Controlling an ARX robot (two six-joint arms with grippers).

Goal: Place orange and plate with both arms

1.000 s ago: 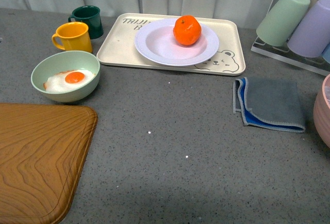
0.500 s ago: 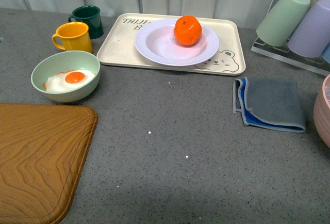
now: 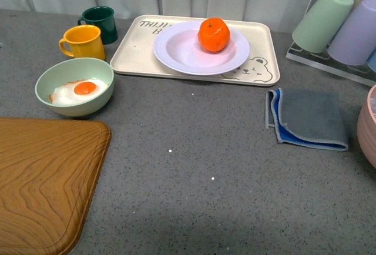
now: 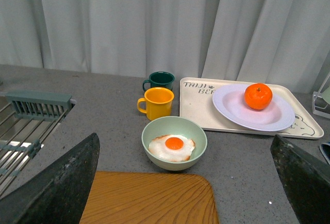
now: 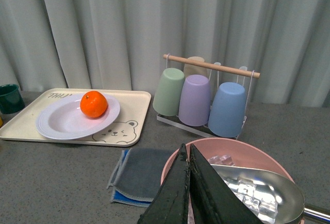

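On the grey counter point(image 3: 194, 167), the beige bear tray point(image 3: 261, 43) carries the white plate point(image 3: 182, 52), and the orange point(image 3: 213, 34) sits in the plate. The pale green bowl point(image 3: 64, 105) holds a fried egg point(image 3: 84, 89). A pink bowl point(image 5: 242, 152) holds a steel pan point(image 5: 273, 193) with ice. The left gripper point(image 4: 185, 182) is spread wide; the right gripper point(image 5: 189, 193) has its fingers pressed together, empty. Both are well apart from plate and orange.
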